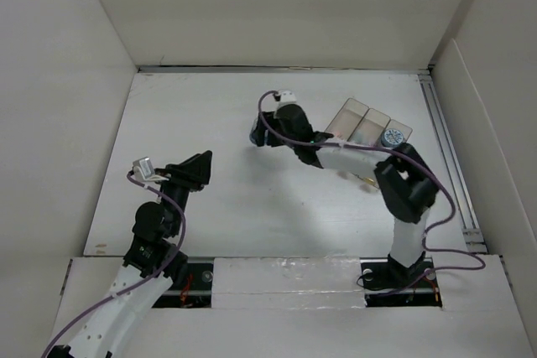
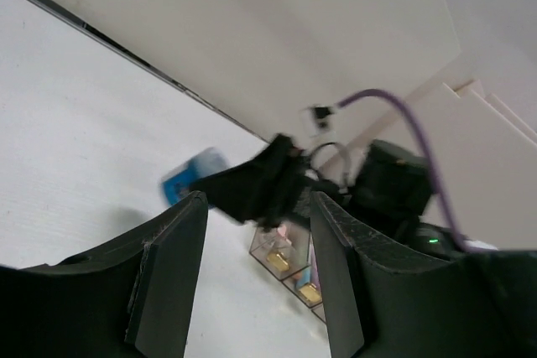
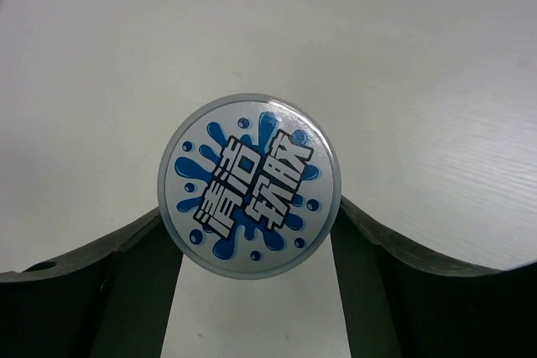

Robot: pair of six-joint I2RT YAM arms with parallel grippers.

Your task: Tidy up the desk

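**deskwatcher:** Where's everything sitting? Biggest first, please.

**yam_tinkerer:** Biggest is the flat matte white rectangular desk [image 1: 210,232]. It's boxed in by white panel walls [image 1: 268,6], with a metal rail [image 1: 445,148] down its right edge. The right arm [image 1: 407,190] comes up from the near edge and bends left across the far half. The left arm [image 1: 151,232] sits over the near left corner.

**deskwatcher:** Anything lying on it?

**yam_tinkerer:** A small clear three-compartment plastic tray [image 1: 348,115] near the far right corner, just in from the rail and slanted to the edges. The left wrist camera shows yellowish bits inside, too blurry to name.

**deskwatcher:** And the claws?

**yam_tinkerer:** The right claw [image 1: 256,133] is clamped on a small round tin [image 3: 249,186], one finger each side. The tin has a grey lid with a blue splash print, and it's over the middle of the far half. The left claw [image 1: 204,162] is half open with nothing between its fingers [image 2: 172,282]. There's also a little round grey-blue thing [image 1: 391,137] at the tray's right end. Can't tell if it's inside or just touching.
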